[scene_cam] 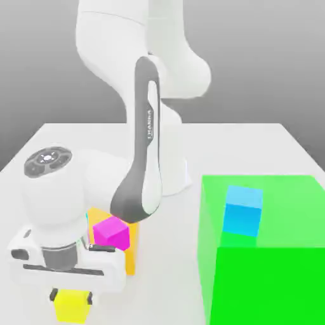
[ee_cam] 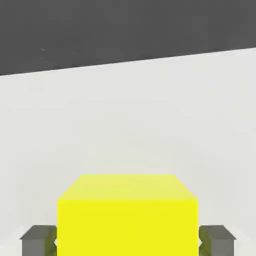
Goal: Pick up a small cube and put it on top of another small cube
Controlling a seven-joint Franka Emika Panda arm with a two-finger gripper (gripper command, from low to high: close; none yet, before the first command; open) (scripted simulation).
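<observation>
The small yellow cube (scene_cam: 71, 306) rests on the white table (scene_cam: 165, 279) at the front of the exterior view's left. My gripper (scene_cam: 71, 296) comes straight down over it, shut on it, with one finger against each side. In the hand view the yellow cube (ee_cam: 127, 215) sits between the two grey fingertips (ee_cam: 37, 241). The small magenta cube (scene_cam: 112, 233) stands just behind the hand, on top of a flat orange-yellow block (scene_cam: 131, 257). Part of that block is hidden by my hand.
A large bright green block (scene_cam: 273, 266) takes up the exterior view's right, with a light blue cube (scene_cam: 243, 211) on its flat top. The robot's base and forearm (scene_cam: 145, 159) rise behind the magenta cube.
</observation>
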